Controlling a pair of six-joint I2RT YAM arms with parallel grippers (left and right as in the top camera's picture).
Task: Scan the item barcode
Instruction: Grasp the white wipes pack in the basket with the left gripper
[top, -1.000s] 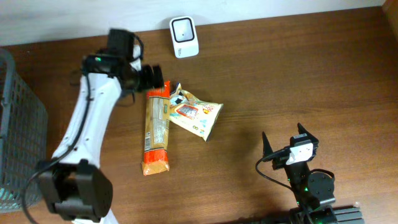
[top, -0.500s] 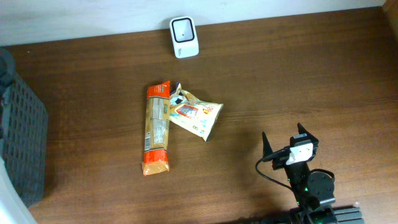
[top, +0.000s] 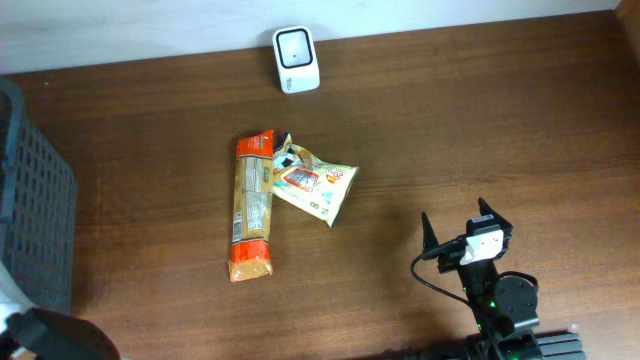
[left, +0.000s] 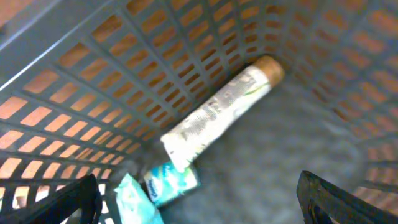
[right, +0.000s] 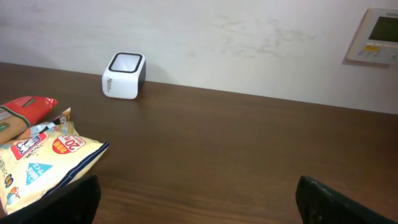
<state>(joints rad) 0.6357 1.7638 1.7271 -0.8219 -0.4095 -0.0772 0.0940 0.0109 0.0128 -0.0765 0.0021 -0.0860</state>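
Observation:
A white barcode scanner (top: 297, 60) stands at the table's far edge, also seen as the scanner (right: 124, 66) in the right wrist view. Mid-table lie a long orange snack pack (top: 252, 205) and a yellow snack bag (top: 315, 185), overlapping. My left gripper (left: 202, 205) is open, looking down into the grey basket (left: 93, 81), above a pale tube (left: 217, 112) and a teal packet (left: 177, 180); nothing sits between its fingers. My right gripper (top: 455, 213) is open and empty near the front right, pointing toward the scanner.
The grey mesh basket (top: 30, 200) fills the table's left edge. Part of the left arm (top: 50, 340) shows at the bottom left. A second teal packet (left: 137, 202) lies in the basket. A wall panel (right: 376, 34) hangs behind the table.
The left arm has swung away from the orange pack to the left and now hangs over the basket, mostly out of the overhead view. The right arm and the table items have not moved.

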